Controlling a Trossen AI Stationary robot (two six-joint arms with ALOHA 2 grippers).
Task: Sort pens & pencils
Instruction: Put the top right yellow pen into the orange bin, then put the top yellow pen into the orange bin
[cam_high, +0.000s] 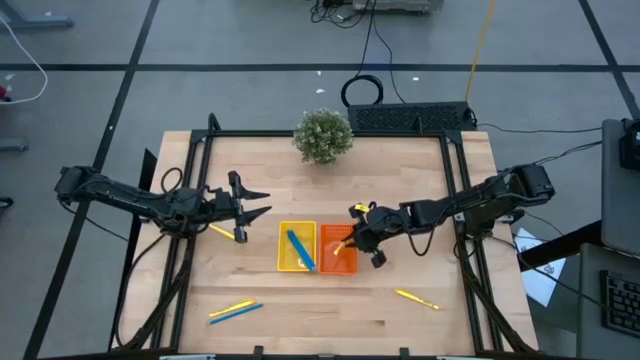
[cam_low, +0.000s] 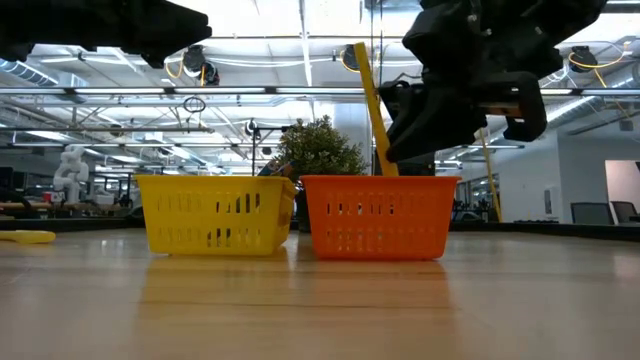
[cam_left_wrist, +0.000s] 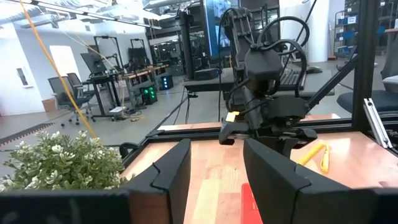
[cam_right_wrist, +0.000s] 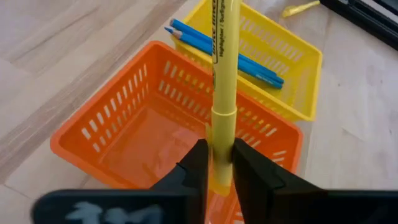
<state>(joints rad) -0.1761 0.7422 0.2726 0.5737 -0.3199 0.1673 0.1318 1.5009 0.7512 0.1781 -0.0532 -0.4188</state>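
A yellow highlighter (cam_right_wrist: 222, 74) stands over the orange tray (cam_high: 338, 252), with my right gripper (cam_high: 362, 238) shut on it. Beside the orange tray is the yellow tray (cam_high: 296, 247), and two blue pens (cam_right_wrist: 224, 46) lie in it. My left gripper (cam_high: 252, 205) hangs open above the table, left of the trays. A yellow pen (cam_high: 222, 232) lies on the wood just below it. Loose on the table near its front edge are a yellow and a blue pen (cam_high: 235, 311) at the left and another yellow pen (cam_high: 416, 298) at the right. My right gripper pinches the highlighter's thicker cap end (cam_right_wrist: 222, 140) between its two fingers (cam_right_wrist: 194, 167). It comes slanting down from the table's right side. The highlighter stands nearly upright, leaning a little (cam_low: 374, 110). Its low end is hidden behind the orange tray's wall (cam_low: 378, 215).
A small potted plant (cam_high: 323, 135) stands at the table's far edge, behind the trays. A black frame (cam_high: 455, 180) rims the tabletop. Bare wood lies in front of the trays, between the loose pens.
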